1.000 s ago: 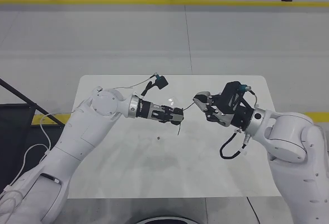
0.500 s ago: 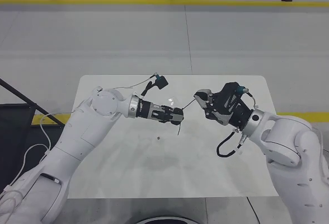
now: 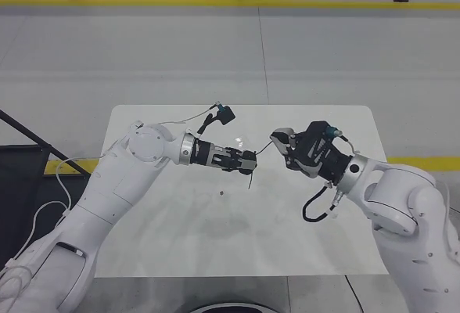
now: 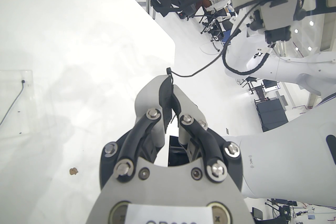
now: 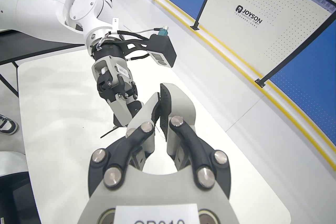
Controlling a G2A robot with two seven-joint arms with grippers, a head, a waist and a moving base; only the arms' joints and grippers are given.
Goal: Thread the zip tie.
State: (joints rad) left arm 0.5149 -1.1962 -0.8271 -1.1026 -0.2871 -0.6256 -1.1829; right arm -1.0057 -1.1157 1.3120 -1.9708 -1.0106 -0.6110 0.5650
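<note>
Left gripper (image 4: 170, 88) pinched on zip tie (image 4: 169, 70), head past its tips; right gripper (image 5: 159, 104) clamps the strap; tie above bench (image 3: 183, 235) middle; looks unthreaded, insertion remains.

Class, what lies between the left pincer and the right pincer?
The black zip tie spans the gap, running from the left pincer to the right pincer. The top view shows it.
</note>
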